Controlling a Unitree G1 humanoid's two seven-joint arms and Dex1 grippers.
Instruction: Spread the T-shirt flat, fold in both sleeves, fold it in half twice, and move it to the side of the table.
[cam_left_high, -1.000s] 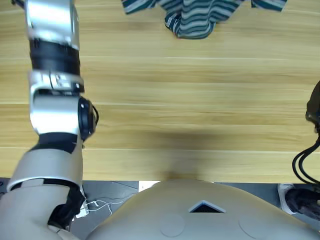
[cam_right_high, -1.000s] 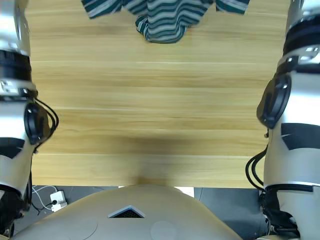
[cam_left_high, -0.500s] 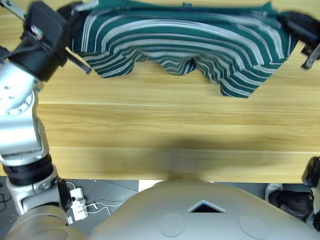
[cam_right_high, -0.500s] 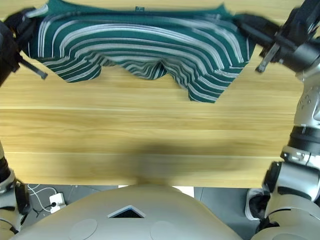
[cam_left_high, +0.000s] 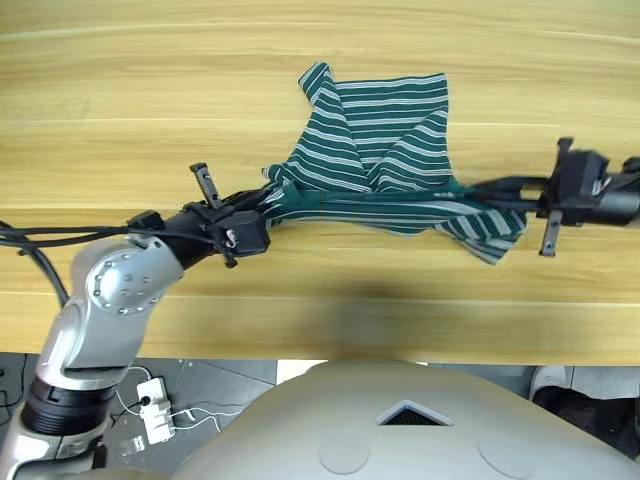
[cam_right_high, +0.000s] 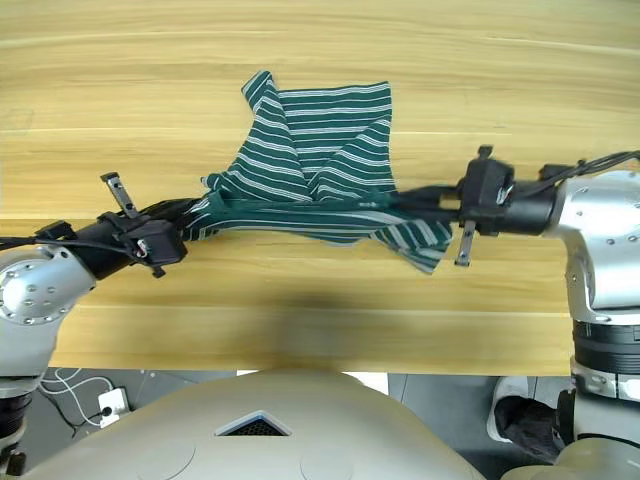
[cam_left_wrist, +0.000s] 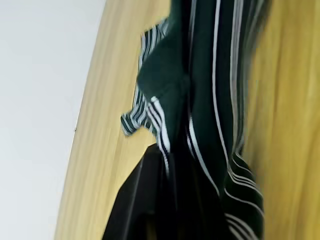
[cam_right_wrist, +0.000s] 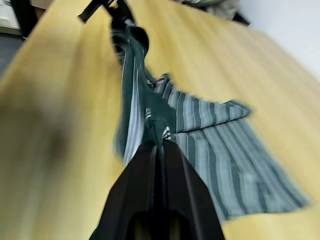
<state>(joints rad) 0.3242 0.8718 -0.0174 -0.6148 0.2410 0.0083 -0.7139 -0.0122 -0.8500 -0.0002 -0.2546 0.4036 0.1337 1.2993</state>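
Observation:
The green T-shirt (cam_left_high: 375, 140) with white stripes lies bunched on the wooden table (cam_left_high: 120, 120), its near edge pulled taut between my two grippers. My left gripper (cam_left_high: 272, 200) is shut on the shirt's left end, its dark fingers (cam_left_wrist: 150, 185) closed over the cloth. My right gripper (cam_left_high: 470, 190) is shut on the right end, with its fingers (cam_right_wrist: 157, 150) pinched on a fold. A striped flap (cam_left_high: 495, 235) hangs down toward the front below the right gripper. The far part of the shirt rests folded over itself on the table.
The table's front edge (cam_left_high: 300, 358) runs close below both arms. Bare wood stretches left, right and beyond the shirt. On the floor under the left arm lie a white power strip (cam_left_high: 152, 422) and cables.
Half a second ago both grippers held the shirt spread wide and high at the far side. They have since come nearer, lower and closer together, and the shirt now lies bunched on the table.

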